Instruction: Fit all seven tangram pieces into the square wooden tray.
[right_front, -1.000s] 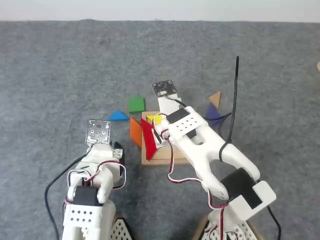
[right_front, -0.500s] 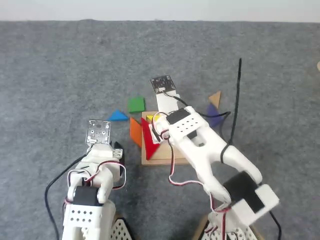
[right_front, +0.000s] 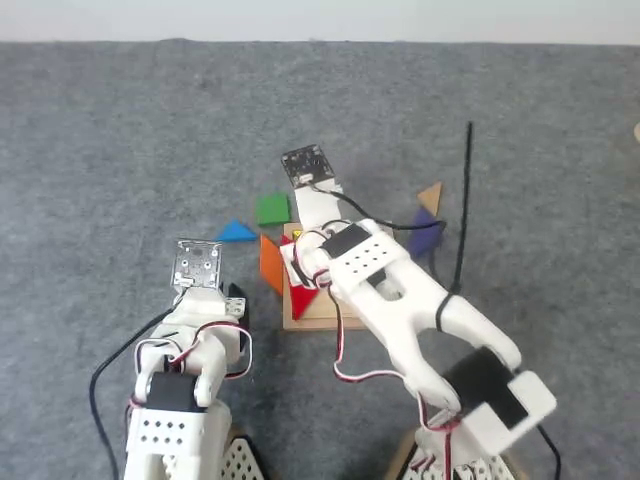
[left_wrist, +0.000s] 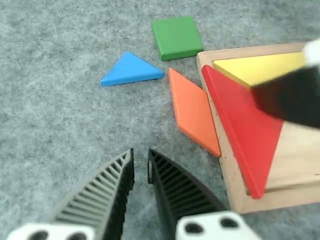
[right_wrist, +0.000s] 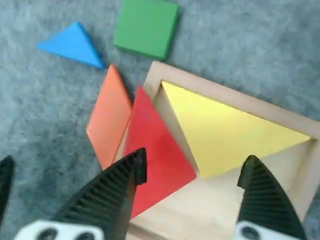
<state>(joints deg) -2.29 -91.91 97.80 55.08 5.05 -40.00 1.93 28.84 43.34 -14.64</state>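
Two of the seven tangram pieces are at the square wooden tray (right_wrist: 215, 89), which lies on the grey felt-covered counter (right_front: 120, 130) under the right arm. The yellow triangle (right_wrist: 220, 137) sits inside the tray, along the side towards the green square (right_wrist: 146, 27). The red triangle (right_wrist: 152, 150) touches the yellow one and has one edge overlapping the tray's rim on the side of the orange parallelogram (right_wrist: 110, 117), so it is partly in and partly on the frame.

The orange parallelogram lies on the counter just beside that rim, under or against the red edge; which of the two cannot be told. The green square lies near the tray's corner, and the blue triangle (right_wrist: 72, 44) is a little farther out, beside the square. On the far side of the tray, well apart from these, the high view shows a dark purple triangle (right_front: 425, 233) and a small tan triangle (right_front: 431, 196).

The right end effector (right_wrist: 195, 159) hangs over the tray with its fingers spread wide, one finger above the red triangle and the other above bare wood, gripping nothing. The left end effector (left_wrist: 140, 155) is over bare counter near the orange parallelogram, its fingers drawn almost together with only a slit between them, and it holds nothing.
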